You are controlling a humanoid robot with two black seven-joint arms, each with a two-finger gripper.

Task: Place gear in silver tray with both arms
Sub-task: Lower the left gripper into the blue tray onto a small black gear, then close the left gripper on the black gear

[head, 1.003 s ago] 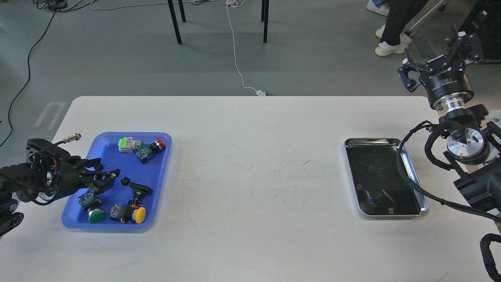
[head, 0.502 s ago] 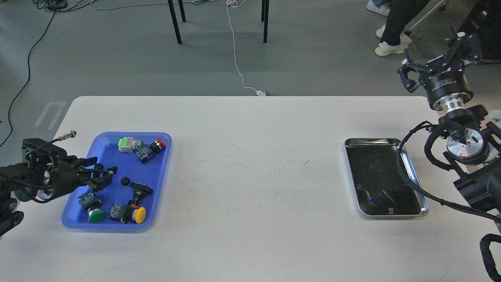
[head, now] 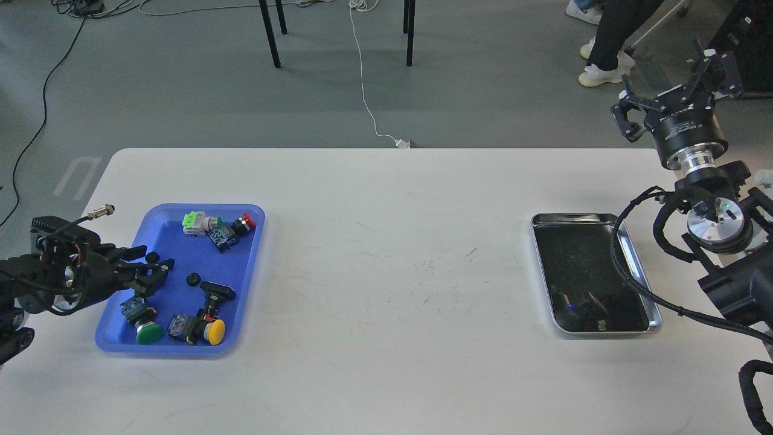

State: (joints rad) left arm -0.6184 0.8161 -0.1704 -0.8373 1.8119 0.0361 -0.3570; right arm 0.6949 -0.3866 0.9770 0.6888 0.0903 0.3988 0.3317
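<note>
Two claws show: the left claw (head: 158, 270) hangs spread and empty over the blue tray (head: 253, 254) at lower left; the right claw (head: 676, 84) gapes empty, upper right. Below it, the silver tray (head: 654, 323) lies on the table (head: 386, 241).

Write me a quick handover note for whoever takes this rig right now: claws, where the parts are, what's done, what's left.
Left claw: open, empty, over the left side of the blue tray.
Right claw: open, empty, raised past the table's far right corner.
Small black gear: lying in the blue tray among the push buttons.
Silver tray: on the right side of the table, nothing in it.
Done: nothing placed.
Left: pick up the gear, get it across, set it in the silver tray.
</note>
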